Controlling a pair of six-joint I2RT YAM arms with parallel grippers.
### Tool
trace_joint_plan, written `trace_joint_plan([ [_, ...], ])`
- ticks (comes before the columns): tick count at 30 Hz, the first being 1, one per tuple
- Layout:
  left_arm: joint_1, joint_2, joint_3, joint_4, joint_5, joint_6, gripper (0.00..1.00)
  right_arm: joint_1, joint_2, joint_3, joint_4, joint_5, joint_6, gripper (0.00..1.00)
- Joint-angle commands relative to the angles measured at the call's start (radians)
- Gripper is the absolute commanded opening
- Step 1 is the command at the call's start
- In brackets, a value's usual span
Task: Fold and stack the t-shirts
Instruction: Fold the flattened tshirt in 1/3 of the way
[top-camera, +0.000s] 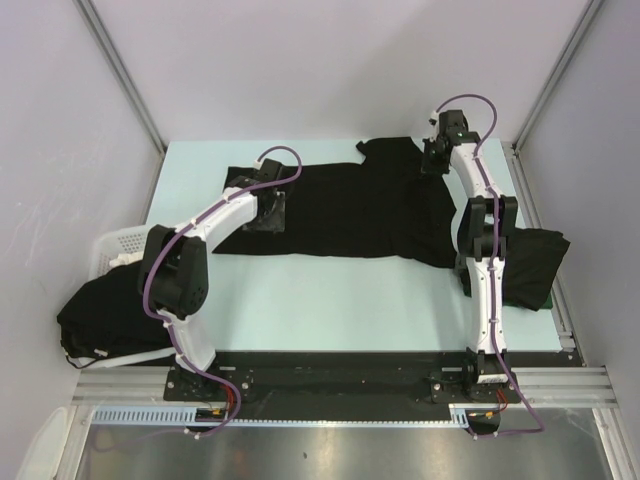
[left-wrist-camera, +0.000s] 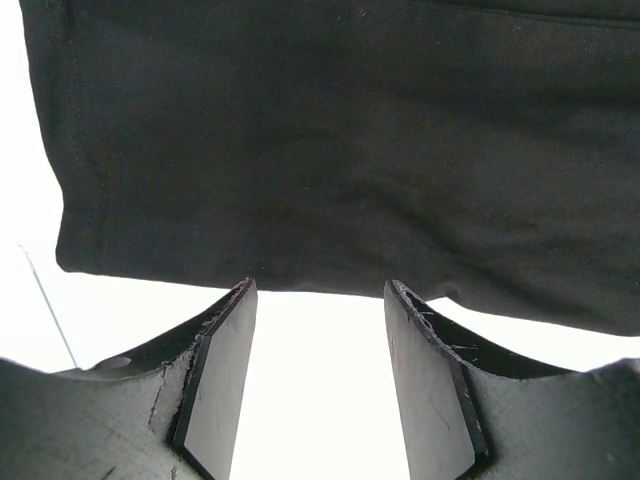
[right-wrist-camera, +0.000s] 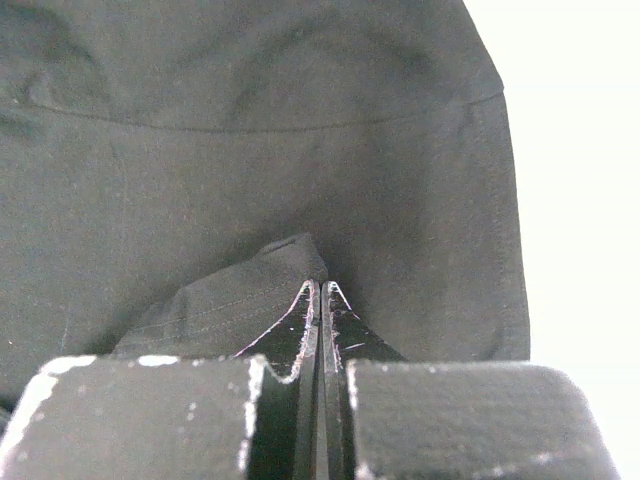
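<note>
A black short-sleeved cloth t-shirt (top-camera: 350, 205) lies spread flat on the pale blue-green table (top-camera: 330, 300), and both claws are at its edges. The left claw (left-wrist-camera: 320, 290) has its fingers apart with only bare table between them. The hem of the shirt lies just in front of its tips, not touching them. The right claw (right-wrist-camera: 320, 287) has its fingers pressed together on a small raised fold of the same shirt, near a stitched sleeve edge.

To the left of the left claw stands a white slotted plastic basket (top-camera: 112, 245) at the table edge, with a heap of black t-shirts (top-camera: 100, 320) hanging out of it. To the right of the right claw, at the right table edge, a folded bundle of black cloth (top-camera: 535, 262) lies partly hidden by the arm.

Between the claws and the arm bases, the table surface is bare. Grey walls (top-camera: 60, 120) close the left, right and far sides.
</note>
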Motion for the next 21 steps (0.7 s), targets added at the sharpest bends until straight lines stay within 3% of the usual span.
trace_joint_plan([
  [1,-0.004,-0.043,-0.006,0.006,0.007,-0.012,0.59,-0.007,0.0,0.073,0.072,-0.02,-0.011,0.0],
  [14,-0.004,-0.042,-0.008,0.003,0.005,-0.009,0.59,-0.002,0.026,0.07,0.096,-0.037,-0.01,0.01],
  [16,-0.004,-0.04,-0.006,0.003,0.007,-0.009,0.6,-0.002,0.026,0.06,0.096,-0.031,-0.013,0.13],
  [21,-0.004,-0.043,-0.005,0.002,0.005,-0.006,0.6,-0.008,0.028,0.053,0.098,-0.027,-0.02,0.28],
])
